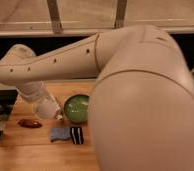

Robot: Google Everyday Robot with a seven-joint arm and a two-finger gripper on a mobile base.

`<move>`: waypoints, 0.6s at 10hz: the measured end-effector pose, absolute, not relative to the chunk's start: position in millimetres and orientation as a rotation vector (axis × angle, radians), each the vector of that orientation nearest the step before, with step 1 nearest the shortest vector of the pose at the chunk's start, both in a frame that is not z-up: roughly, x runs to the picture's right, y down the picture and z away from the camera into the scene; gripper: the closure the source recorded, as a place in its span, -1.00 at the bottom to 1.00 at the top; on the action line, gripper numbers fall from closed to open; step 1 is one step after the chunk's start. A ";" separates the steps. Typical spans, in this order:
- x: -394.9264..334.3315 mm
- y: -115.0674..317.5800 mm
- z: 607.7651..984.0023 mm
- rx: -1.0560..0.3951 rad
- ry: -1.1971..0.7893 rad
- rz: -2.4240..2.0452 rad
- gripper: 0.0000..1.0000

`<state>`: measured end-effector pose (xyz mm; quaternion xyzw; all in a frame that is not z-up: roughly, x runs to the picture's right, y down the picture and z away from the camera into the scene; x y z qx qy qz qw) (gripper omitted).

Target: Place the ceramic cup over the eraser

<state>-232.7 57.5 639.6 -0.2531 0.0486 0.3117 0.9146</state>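
The pincer (54, 113) hangs just left of the green bowl (78, 108), toward the table's (35, 150) left edge; whether it grips anything cannot be told. The eraser (76, 135) lies just in front of it, touching a blue-grey piece (60, 134) on its left.

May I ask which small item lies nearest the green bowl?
The striped eraser, below the bowl; blue-grey piece and red oval lie further left; gripper at bowl's left.
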 end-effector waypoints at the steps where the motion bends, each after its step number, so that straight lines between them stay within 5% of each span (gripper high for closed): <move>1: -219.3 53.4 638.4 -0.516 0.114 0.671 1.00; 6: -139.3 62.0 608.1 -0.481 0.259 0.817 1.00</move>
